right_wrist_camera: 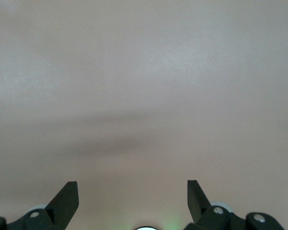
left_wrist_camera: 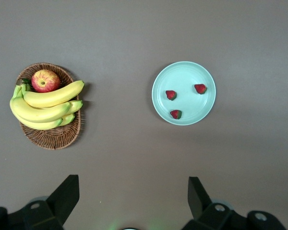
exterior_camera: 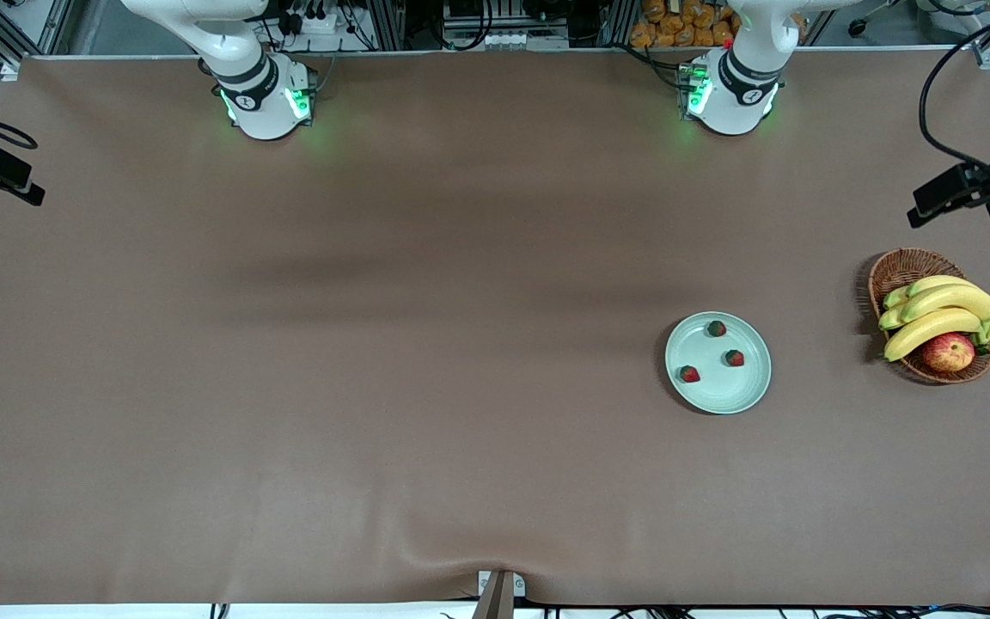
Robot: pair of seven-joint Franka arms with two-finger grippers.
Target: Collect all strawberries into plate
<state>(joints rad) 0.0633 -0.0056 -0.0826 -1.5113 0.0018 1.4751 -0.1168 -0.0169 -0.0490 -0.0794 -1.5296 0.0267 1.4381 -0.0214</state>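
Left gripper [left_wrist_camera: 132, 194]: hung high above the brown table [exterior_camera: 375, 387], fingers [left_wrist_camera: 67, 191] spread wide apart with nothing between them; the arm was moving.
Right gripper [right_wrist_camera: 133, 194]: also up high over a bare stretch of the table, fingers [right_wrist_camera: 68, 194] wide apart and holding nothing; this arm waited.
Plate [exterior_camera: 744, 391]: pale mint-green, flat on the table toward the left arm's end; well below the left gripper and ahead of its open fingertips in the left wrist view [left_wrist_camera: 182, 76]; out of sight of the right gripper's camera.
Strawberries: all three lay on the plate, apart from one another and clear of the rim.
First strawberry [exterior_camera: 717, 328]: the one farthest from the front camera [left_wrist_camera: 175, 114].
Second strawberry [exterior_camera: 734, 358]: near the plate's middle [left_wrist_camera: 171, 95].
Third strawberry [exterior_camera: 689, 374]: the one nearest the front camera, toward the rim on the right arm's side [left_wrist_camera: 200, 88].
Basket [exterior_camera: 899, 266]: brown wicker, beside the plate and well apart from it, closer to the left arm's end of the table; below the left gripper like the plate [left_wrist_camera: 57, 136].
Bananas [exterior_camera: 942, 314]: a yellow bunch lying across the basket [left_wrist_camera: 45, 108].
Apple [exterior_camera: 948, 352]: red and yellow, in the basket touching the bananas, at the basket's end nearer the front camera [left_wrist_camera: 45, 80].
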